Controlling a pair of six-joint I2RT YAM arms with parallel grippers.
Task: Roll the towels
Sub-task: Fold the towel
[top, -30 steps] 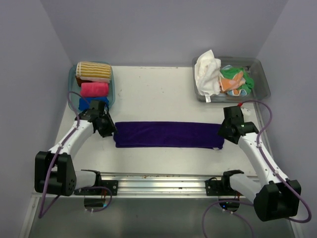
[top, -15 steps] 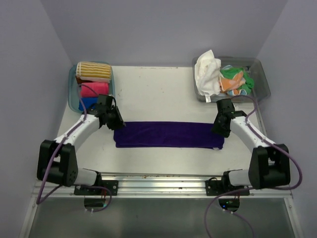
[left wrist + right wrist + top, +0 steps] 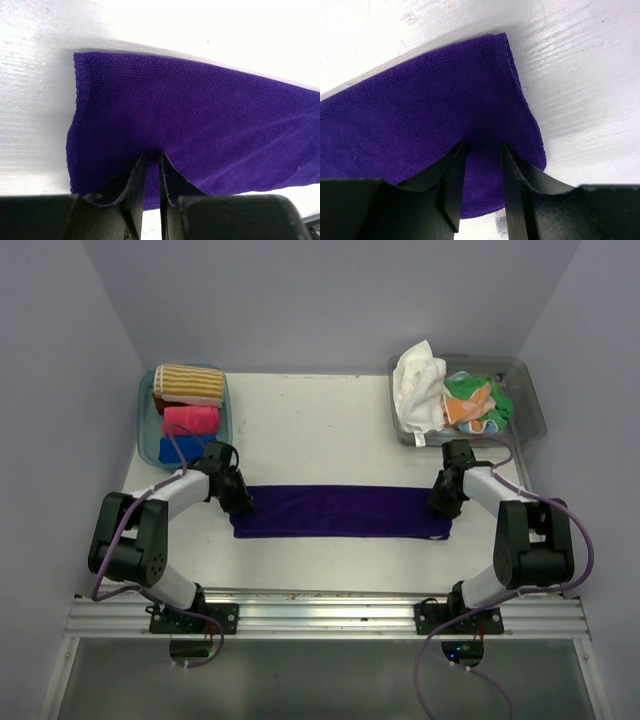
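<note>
A purple towel (image 3: 340,510) lies folded into a long flat strip across the middle of the table. My left gripper (image 3: 240,502) stands on its left end. In the left wrist view its fingers (image 3: 151,155) are nearly together and press into the towel (image 3: 200,110), with a small ridge of cloth between the tips. My right gripper (image 3: 440,502) stands on the right end. In the right wrist view its fingers (image 3: 482,146) are a narrow gap apart, with their tips on the towel (image 3: 420,110) near its end edge.
A tub (image 3: 226,400) at the back left holds rolled striped (image 3: 188,383), pink (image 3: 190,420) and blue (image 3: 172,448) towels. A clear tub (image 3: 530,405) at the back right holds loose white (image 3: 418,385), green (image 3: 492,398) and orange (image 3: 467,406) towels. A metal rail (image 3: 320,605) runs along the near edge.
Both grippers swung in from outside the towel's ends and came down onto its end edges. The towel itself has hardly shifted.
</note>
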